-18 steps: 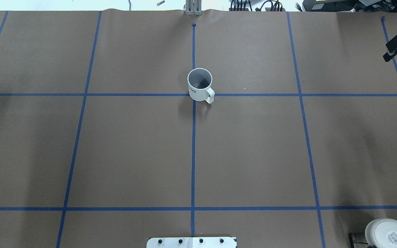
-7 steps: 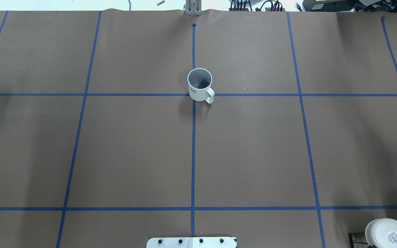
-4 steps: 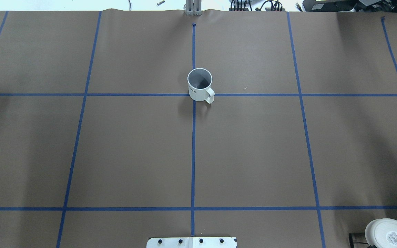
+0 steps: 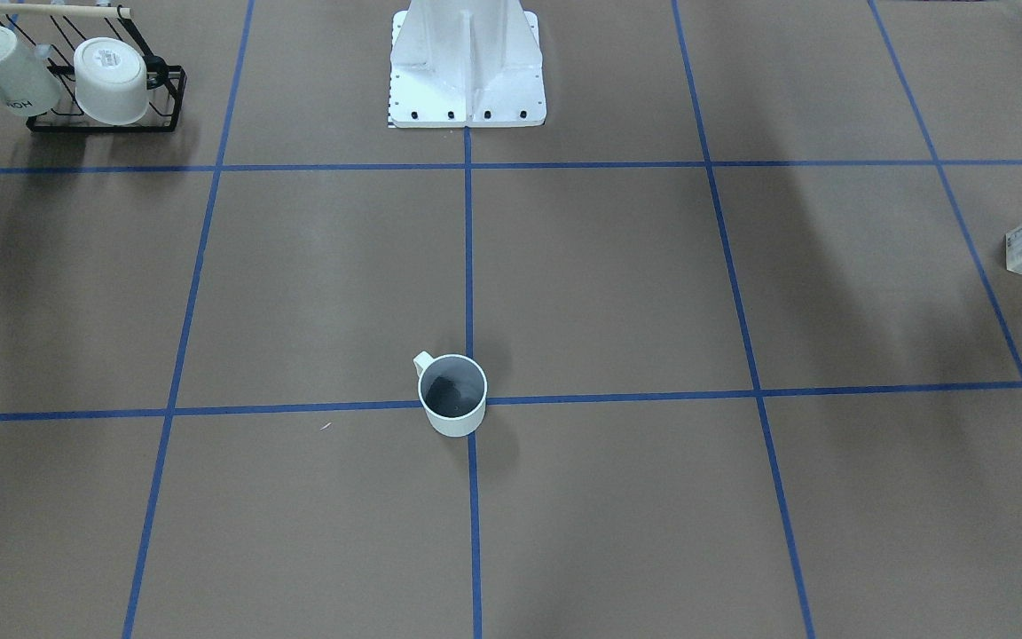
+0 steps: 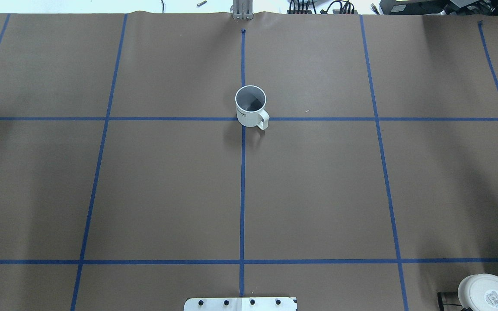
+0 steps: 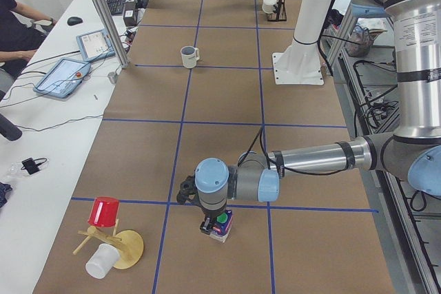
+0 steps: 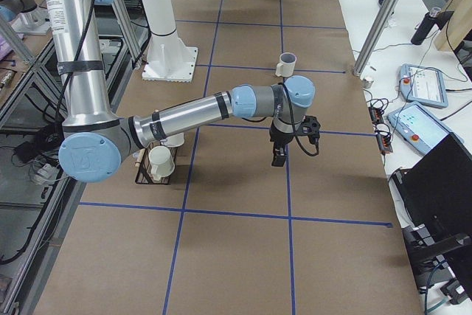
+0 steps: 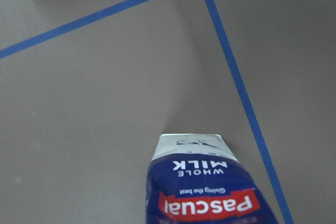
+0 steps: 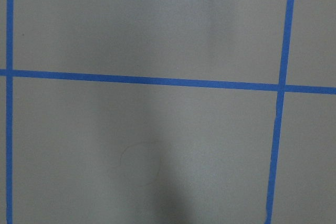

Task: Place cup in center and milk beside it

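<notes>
While both arms work away from the centre, the cup [image 5: 250,107] stands upright on the tabletop [image 5: 167,185], at the crossing of the centre tape lines [image 5: 242,194]. Its handle points toward the robot's base and slightly to the robot's right. Nothing touches the cup.

The milk [image 6: 222,231] is at the tabletop's end on the robot's left, well apart from the cup. It sits just beside a tape line. The left pincer [image 6: 207,224] is down at the carton's top, next to the green cap. Whether this pincer is spread or pinching the carton cannot be told. The left wrist view shows the carton's blue upper part, red band and white base from above. No finger appears there.

The right pincer [image 7: 279,154] hangs pointing down over bare tabletop, on the robot's right and well apart from the cup. Its state cannot be told either. The right wrist view shows only tabletop and tape lines.

A black rack [image 4: 103,111] holding two white mugs stands near the base on the robot's right.
</notes>
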Controlling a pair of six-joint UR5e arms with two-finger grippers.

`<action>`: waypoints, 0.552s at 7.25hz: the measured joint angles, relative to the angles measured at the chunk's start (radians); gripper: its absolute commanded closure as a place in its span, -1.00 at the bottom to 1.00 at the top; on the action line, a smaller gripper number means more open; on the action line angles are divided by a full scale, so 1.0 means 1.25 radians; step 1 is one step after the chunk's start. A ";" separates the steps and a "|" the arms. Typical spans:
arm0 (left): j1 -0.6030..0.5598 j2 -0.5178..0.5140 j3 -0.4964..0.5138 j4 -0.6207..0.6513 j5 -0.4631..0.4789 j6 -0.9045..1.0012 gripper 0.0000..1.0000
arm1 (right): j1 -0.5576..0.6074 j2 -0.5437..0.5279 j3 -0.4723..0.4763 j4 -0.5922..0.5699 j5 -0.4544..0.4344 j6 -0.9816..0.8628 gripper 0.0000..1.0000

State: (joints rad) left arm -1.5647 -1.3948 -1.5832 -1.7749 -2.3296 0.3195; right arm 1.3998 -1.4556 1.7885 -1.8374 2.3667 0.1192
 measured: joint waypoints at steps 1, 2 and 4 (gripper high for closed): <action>0.000 -0.004 -0.002 -0.001 -0.014 -0.016 1.00 | 0.000 0.000 -0.001 0.001 0.000 0.000 -1.00; 0.000 -0.006 -0.011 0.001 -0.040 -0.028 1.00 | 0.001 0.000 -0.002 0.002 0.000 -0.001 -1.00; -0.001 -0.038 -0.068 0.091 -0.070 -0.039 1.00 | 0.001 -0.001 -0.002 0.003 0.000 -0.001 -1.00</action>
State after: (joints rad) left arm -1.5664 -1.4424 -1.6677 -1.6609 -2.4177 0.2711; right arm 1.4005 -1.4574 1.7859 -1.8338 2.3669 0.1184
